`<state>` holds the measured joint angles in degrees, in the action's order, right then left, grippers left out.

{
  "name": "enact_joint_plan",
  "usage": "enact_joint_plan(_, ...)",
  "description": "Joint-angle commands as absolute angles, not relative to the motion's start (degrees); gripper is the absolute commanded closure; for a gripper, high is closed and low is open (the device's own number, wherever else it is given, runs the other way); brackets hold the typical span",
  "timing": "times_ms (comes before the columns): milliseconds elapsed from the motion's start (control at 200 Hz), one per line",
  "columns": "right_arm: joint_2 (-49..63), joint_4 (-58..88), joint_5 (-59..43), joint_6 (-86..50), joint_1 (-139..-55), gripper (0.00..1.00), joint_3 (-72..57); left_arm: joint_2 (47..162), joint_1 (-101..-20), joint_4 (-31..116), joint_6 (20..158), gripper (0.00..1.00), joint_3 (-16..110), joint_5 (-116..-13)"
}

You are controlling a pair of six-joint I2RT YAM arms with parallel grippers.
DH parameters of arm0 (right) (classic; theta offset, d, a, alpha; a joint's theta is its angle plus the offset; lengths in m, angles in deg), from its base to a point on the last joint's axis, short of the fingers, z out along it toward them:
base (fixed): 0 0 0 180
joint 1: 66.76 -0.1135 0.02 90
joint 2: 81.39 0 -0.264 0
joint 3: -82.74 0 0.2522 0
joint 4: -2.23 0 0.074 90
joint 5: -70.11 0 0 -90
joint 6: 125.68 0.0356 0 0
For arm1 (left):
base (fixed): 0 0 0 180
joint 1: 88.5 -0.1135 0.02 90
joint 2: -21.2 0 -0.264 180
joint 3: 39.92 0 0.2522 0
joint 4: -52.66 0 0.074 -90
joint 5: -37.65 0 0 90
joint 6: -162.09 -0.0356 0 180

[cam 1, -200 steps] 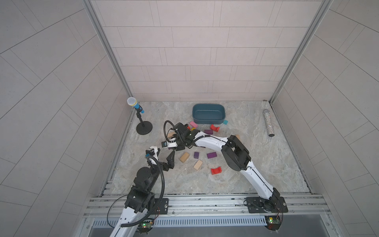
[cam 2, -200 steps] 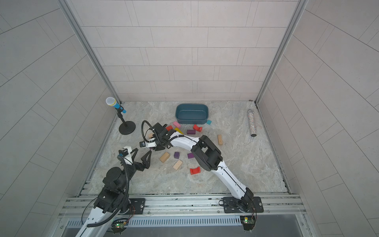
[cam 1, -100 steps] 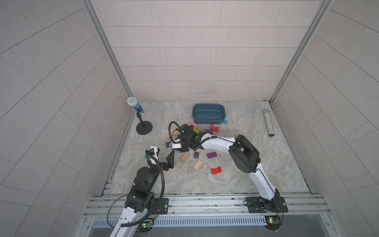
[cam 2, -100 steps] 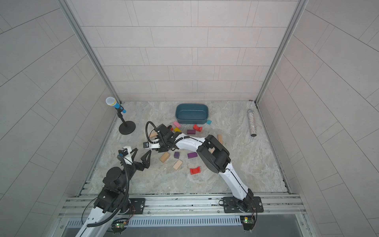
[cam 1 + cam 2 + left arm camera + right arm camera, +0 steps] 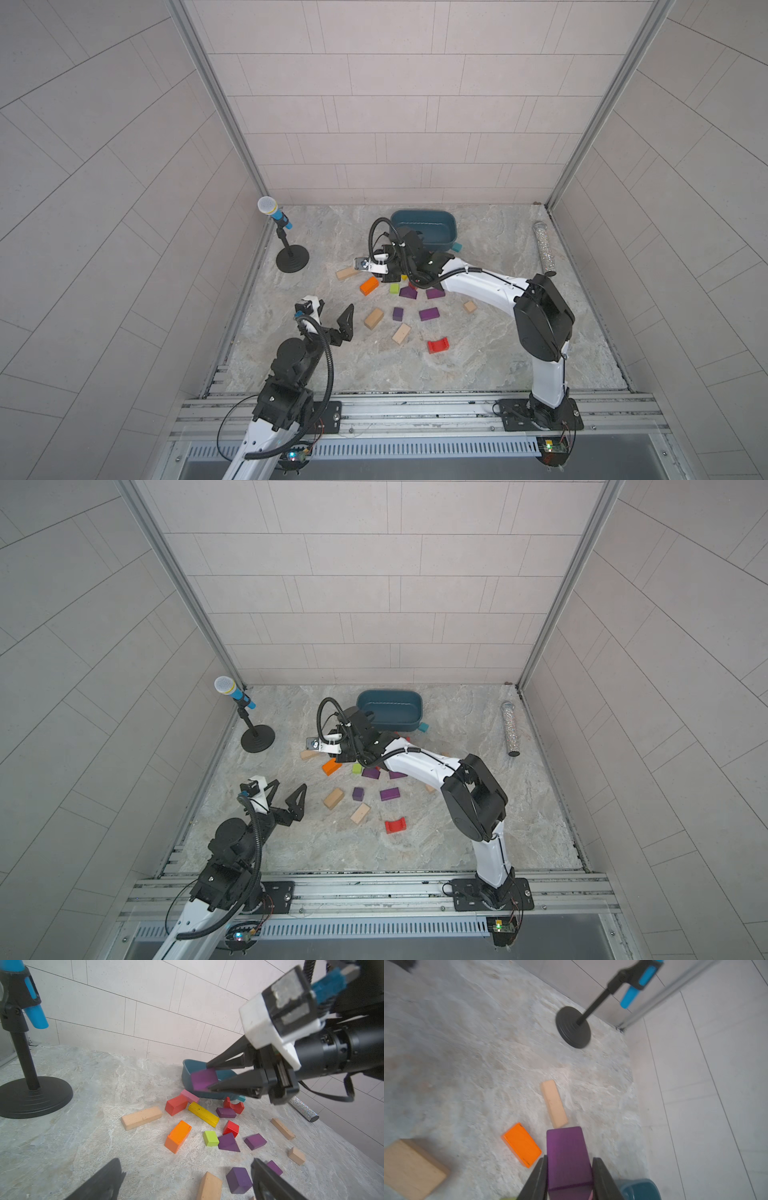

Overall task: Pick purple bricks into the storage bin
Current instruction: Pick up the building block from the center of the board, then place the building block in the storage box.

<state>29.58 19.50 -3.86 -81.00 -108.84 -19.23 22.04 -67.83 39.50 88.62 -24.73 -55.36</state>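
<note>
Right gripper [image 5: 569, 1159] pinching one purple brick [image 5: 566, 1147] across its narrow sides, lifted clear, just beside storage bin [image 5: 434, 228], not over it. Risk: brick overhanging the fingertips [image 5: 537, 1176], likely pivoting or clipping bin's wall during swing. Long axis running along jaws, pointing away from bin.

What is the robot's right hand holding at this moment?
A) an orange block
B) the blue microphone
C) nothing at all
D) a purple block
D: in the right wrist view the right hand is closed on a purple brick, which sits between its two dark fingers and is lifted clear of the floor.
</note>
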Motion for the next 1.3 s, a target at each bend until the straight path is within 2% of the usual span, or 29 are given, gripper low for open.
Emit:
enact_joint_plan(0,29.3,18.8,-5.5,-78.0,-104.1,1.00,-21.8,21.5,-67.7,40.8,88.8,0.00,-24.8,-55.9)
enact_joint_plan(200,35.1,21.3,-5.2,-68.8,-96.8,1.00,-31.6,21.5,-67.7,41.3,89.0,0.00,-25.3,-55.8)
enact_joint_plan(500,50.5,24.4,-6.1,-56.5,-92.1,1.00,-48.3,21.5,-67.7,40.7,89.2,0.00,-25.1,-56.1)
enact_joint_plan(746,60.8,27.9,-9.8,-54.2,-91.3,1.00,-58.3,21.5,-67.7,40.7,89.2,0.00,-25.1,-55.8)
enact_joint_plan(1026,69.8,32.6,-9.8,-53.2,-89.6,1.00,-70.0,21.5,-67.7,41.1,89.3,0.00,-25.4,-56.0)
enact_joint_plan(1121,70.5,31.8,-8.6,-51.6,-88.8,1.00,-70.3,21.6,-67.6,41.1,89.2,0.00,-25.4,-55.5)
enact_joint_plan(1241,70.9,31.8,-8.4,-50.9,-88.5,0.81,-70.7,22.2,-67.7,41.5,89.1,0.00,-25.6,-55.3)
enact_joint_plan(1296,70.7,31.9,-8.4,-50.8,-88.5,0.78,-70.7,22.6,-67.7,41.9,89.1,0.00,-25.6,-55.2)
